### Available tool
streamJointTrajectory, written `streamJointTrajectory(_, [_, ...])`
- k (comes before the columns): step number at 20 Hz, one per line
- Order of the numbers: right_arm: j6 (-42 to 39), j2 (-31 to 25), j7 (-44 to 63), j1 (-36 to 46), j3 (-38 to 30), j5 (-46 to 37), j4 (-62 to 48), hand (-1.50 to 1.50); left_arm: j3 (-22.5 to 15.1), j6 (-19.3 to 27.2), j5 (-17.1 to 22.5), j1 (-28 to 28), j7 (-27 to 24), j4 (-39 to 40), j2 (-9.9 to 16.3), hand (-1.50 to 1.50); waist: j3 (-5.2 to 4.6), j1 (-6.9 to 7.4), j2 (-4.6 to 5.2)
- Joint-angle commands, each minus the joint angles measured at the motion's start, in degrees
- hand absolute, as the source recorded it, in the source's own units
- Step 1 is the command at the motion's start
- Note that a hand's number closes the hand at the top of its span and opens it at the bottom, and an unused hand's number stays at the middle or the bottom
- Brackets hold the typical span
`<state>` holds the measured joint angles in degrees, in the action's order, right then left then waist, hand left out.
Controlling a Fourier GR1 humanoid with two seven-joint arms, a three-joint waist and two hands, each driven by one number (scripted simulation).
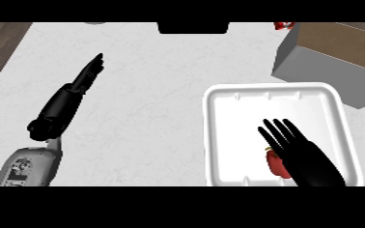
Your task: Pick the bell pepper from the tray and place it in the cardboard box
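Your right hand (pixel 303 152), fingers straight and spread, is hovering over the bell pepper (pixel 275 163) lying near the tray's (pixel 228 125) front edge, so closing off-centre is risking nudging it away, I judge.

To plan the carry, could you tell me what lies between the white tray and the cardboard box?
Head view: only bare white counter separates white foam tray from brown cardboard box.

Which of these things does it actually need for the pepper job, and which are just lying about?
Needed:
bell pepper
white tray
cardboard box
right hand, open over the pepper

Lying about:
red object beside the box
dark object at the far edge
left hand, resting open
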<state>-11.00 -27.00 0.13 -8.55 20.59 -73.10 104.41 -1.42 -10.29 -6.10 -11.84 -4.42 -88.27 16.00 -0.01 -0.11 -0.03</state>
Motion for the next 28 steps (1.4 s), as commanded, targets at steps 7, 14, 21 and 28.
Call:
streamJointTrajectory(7, [5.42,1.19,-9.83,2.29,0.68,-2.28,-7.72,1.5,1.8,-1.39,-0.48,-2.77,2.72,-0.06,-1.53,0.0,0.04,0.06,0.05])
streamJointTrajectory(14, [16.39,2.44,-14.7,6.26,-2.95,-3.34,-13.34,1.5,2.41,-3.68,0.21,0.73,3.16,-3.39,-0.43,0.0,0.06,0.56,0.01])
streamJointTrajectory(21, [-0.92,6.58,-22.58,14.17,1.03,7.14,-12.82,1.5,0.21,-0.8,-3.25,-3.35,1.59,0.33,-3.22,0.0,0.02,1.67,0.41])
streamJointTrajectory(28, [1.86,11.31,-28.74,21.35,-2.24,11.31,-16.25,1.5,3.26,-3.69,-0.95,-0.2,0.32,-0.55,-0.87,0.0,0.03,0.47,0.09])
